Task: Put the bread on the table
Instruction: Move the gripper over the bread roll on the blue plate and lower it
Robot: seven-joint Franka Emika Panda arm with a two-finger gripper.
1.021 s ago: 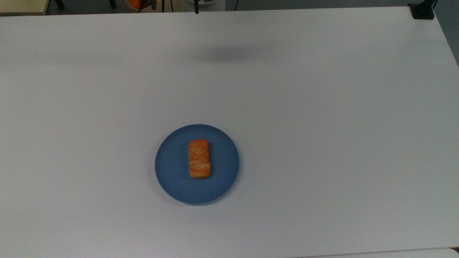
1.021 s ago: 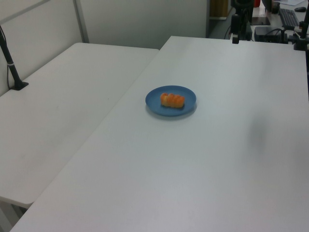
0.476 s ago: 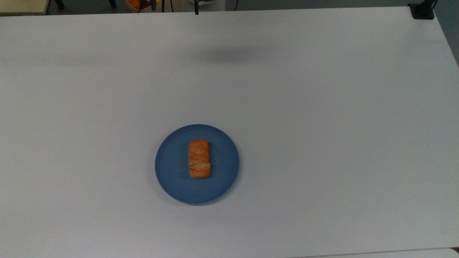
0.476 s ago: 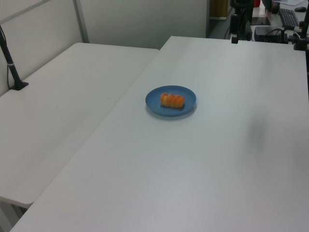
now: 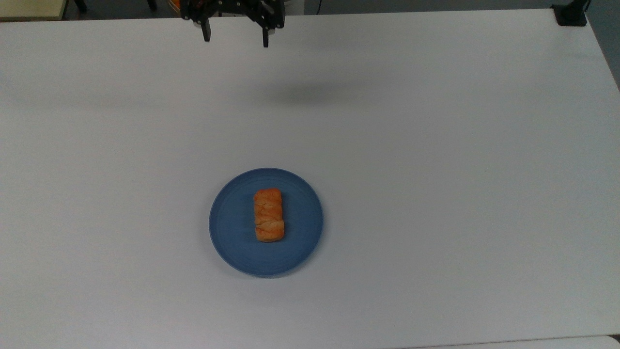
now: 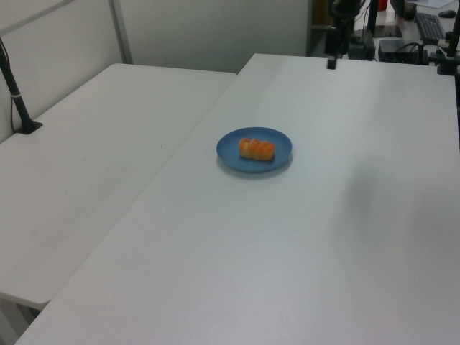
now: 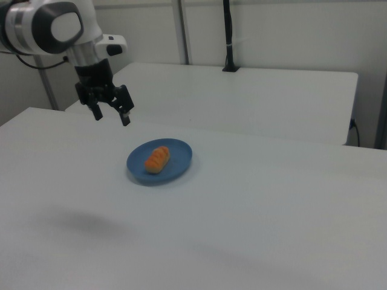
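The bread (image 5: 269, 215) (image 6: 256, 149) (image 7: 157, 159), a golden-orange braided roll, lies in the middle of a round blue plate (image 5: 232, 237) (image 6: 228, 154) (image 7: 179, 169) on the white table (image 5: 436, 194) (image 6: 345, 237) (image 7: 254, 229). My gripper (image 5: 236, 39) (image 7: 110, 115) hangs open and empty in the air near the top view's upper edge, well away from the plate. In the right view it hovers to the left of and above the plate. In the left view one dark finger (image 6: 330, 63) shows at the table's far end.
A second white table (image 6: 93, 158) (image 7: 254, 90) stands beside this one, with a black pole (image 6: 18, 100) (image 7: 228, 36) clamped to it. A black clamp (image 5: 571, 14) sits at the top view's upper right corner. Desk clutter (image 6: 424, 36) lies beyond the far edge.
My gripper has come into the top view from its upper edge, lower and further over the table. Its shadow on the table has shifted. Bread and plate have not moved.
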